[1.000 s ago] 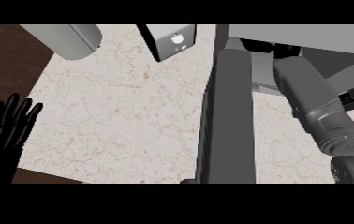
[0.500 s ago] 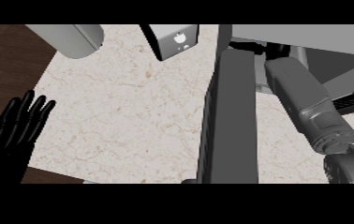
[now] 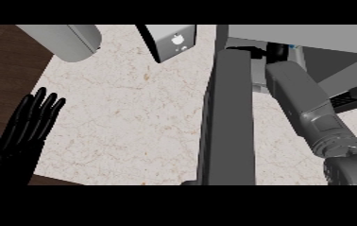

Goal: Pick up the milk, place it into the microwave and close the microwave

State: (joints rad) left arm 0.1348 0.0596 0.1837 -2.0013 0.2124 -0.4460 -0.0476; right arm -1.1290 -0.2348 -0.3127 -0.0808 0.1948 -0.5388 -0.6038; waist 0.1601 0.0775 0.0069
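The microwave (image 3: pixel 293 32) stands at the right with its door (image 3: pixel 227 121) swung open, seen edge-on as a dark grey slab across the counter. My right forearm (image 3: pixel 300 97) reaches past the right side of the door into the opening. Only a black part of the right hand (image 3: pixel 277 50) shows at the cavity's mouth, and what it holds is hidden. I cannot see the milk for certain. My left hand (image 3: pixel 29 123) rests open at the left edge, fingers straight and pointing up, holding nothing.
A grey box (image 3: pixel 171 40) with a small white mark stands at the back centre, just left of the door. A grey rounded object (image 3: pixel 66 40) lies at the back left. The pale marble counter (image 3: pixel 125 121) ends in dark wood at the left.
My left hand has come a little further into view from the left edge. The right forearm has shifted slightly left toward the microwave opening. The door has not moved.
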